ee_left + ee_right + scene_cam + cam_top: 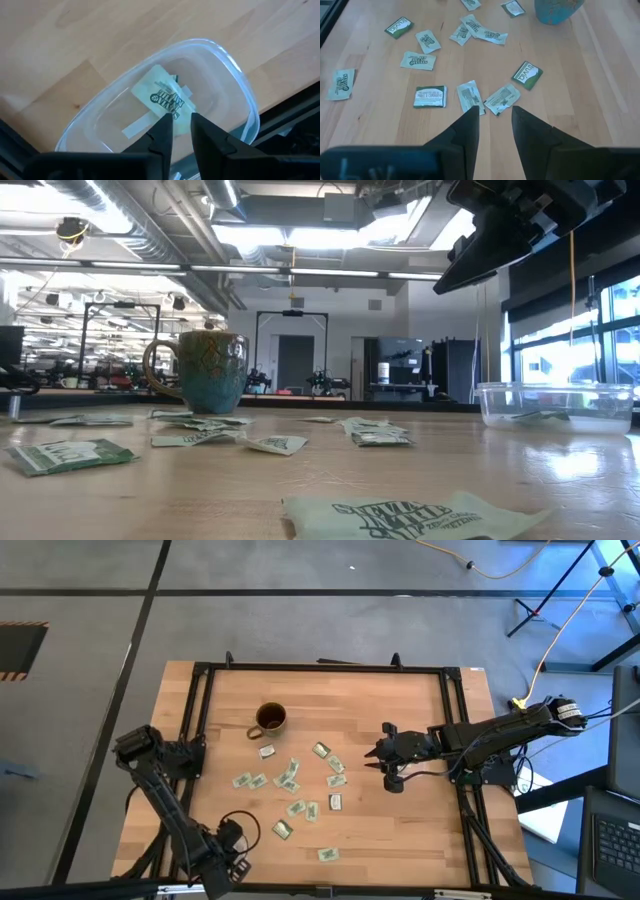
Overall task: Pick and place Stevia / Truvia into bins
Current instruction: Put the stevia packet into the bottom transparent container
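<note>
Several green-and-white sachets (290, 780) lie flat and scattered on the wooden table, also seen in the right wrist view (430, 96) and the low view (70, 455). My right gripper (495, 112) is open and hovers over the table's right half (372, 757), pointing toward the sachets; the closest ones (470, 95) lie just ahead of its tips. My left gripper (181, 122) is open, over a clear bin (235, 75) by the table's near edge, with sachets (162, 92) lying in it. A second clear bin (555, 405) shows in the low view with sachets inside.
A brown-and-teal mug (270, 720) stands upright beyond the sachets toward the far edge (205, 370). A black metal frame (320, 668) borders the table. Bare wood lies between the sachets and the right arm (480, 740).
</note>
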Action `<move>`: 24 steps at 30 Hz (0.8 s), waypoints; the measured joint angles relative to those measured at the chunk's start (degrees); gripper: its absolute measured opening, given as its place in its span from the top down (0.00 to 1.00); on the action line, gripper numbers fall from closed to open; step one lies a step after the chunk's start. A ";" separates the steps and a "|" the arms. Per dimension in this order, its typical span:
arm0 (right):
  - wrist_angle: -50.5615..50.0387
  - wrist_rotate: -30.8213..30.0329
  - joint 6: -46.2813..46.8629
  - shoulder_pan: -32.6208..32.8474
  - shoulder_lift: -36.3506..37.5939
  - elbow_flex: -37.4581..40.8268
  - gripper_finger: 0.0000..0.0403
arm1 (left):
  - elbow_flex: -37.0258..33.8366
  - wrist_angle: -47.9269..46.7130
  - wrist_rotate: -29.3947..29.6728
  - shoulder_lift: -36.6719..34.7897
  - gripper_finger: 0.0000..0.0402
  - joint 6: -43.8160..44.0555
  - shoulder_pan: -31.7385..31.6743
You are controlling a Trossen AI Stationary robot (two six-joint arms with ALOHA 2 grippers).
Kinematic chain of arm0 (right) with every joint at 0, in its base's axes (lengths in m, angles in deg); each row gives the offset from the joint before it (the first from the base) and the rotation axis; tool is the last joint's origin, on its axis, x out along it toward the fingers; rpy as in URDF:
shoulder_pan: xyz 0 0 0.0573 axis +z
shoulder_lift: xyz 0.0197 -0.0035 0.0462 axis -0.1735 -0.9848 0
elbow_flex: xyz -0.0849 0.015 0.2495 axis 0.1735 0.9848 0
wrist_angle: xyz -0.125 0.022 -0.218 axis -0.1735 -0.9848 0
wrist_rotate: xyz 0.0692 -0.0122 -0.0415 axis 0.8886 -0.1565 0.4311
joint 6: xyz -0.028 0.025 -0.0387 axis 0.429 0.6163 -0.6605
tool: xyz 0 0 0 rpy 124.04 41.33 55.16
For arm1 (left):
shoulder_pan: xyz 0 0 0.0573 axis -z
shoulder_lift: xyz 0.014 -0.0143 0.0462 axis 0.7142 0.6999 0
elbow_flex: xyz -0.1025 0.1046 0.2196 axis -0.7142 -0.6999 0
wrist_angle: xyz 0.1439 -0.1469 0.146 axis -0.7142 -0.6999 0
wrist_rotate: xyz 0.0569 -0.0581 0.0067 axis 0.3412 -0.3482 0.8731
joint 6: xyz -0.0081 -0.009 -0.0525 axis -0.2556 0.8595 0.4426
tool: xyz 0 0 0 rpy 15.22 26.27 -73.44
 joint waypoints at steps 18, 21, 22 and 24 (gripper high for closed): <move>-0.03 0.00 -1.38 -0.02 0.00 0.00 0.70 | 0.02 -24.78 2.50 -3.86 0.79 -30.08 -19.31; -0.03 0.00 -1.38 0.01 -0.01 0.00 0.70 | 0.02 -25.38 6.50 -3.89 0.79 -36.78 -22.76; -0.04 0.00 -1.28 0.00 -0.01 0.00 0.70 | 0.02 -25.19 7.97 -3.91 0.79 -39.36 -23.69; -0.05 0.02 -1.10 0.00 -0.01 0.00 0.70 | 0.02 -25.26 10.09 -3.93 0.79 -43.77 -25.16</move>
